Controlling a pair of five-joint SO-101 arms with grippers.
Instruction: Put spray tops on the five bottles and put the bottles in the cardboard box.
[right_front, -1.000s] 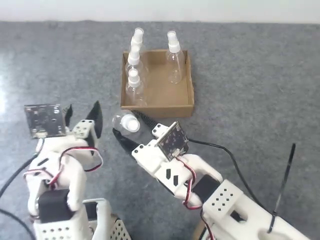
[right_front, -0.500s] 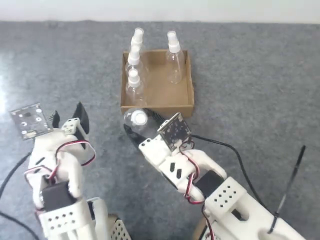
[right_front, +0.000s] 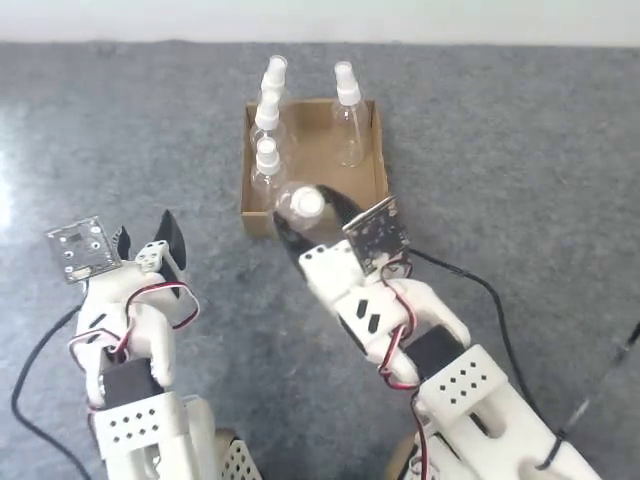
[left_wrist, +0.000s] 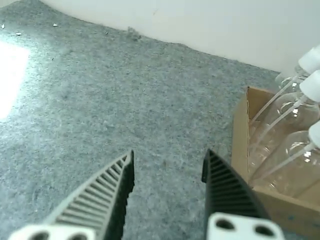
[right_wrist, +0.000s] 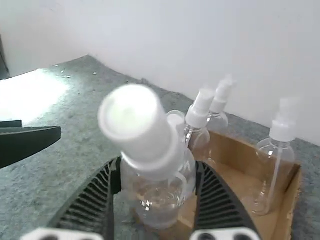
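Clear plastic bottle with a white spray top (right_front: 300, 205) sits clamped in the right gripper (right_front: 310, 217), whose black jaws grip its sides, over the near edge of the brown cardboard box (right_front: 378, 150). Three more capped bottles (right_front: 268, 150) overlap along the box's left side, hard to separate; a fourth bottle (right_front: 348, 125) stands at its far right. The left gripper (left_wrist: 169, 156), jaws parted and empty, hovers over grey carpet (right_front: 520, 150) left of the box.
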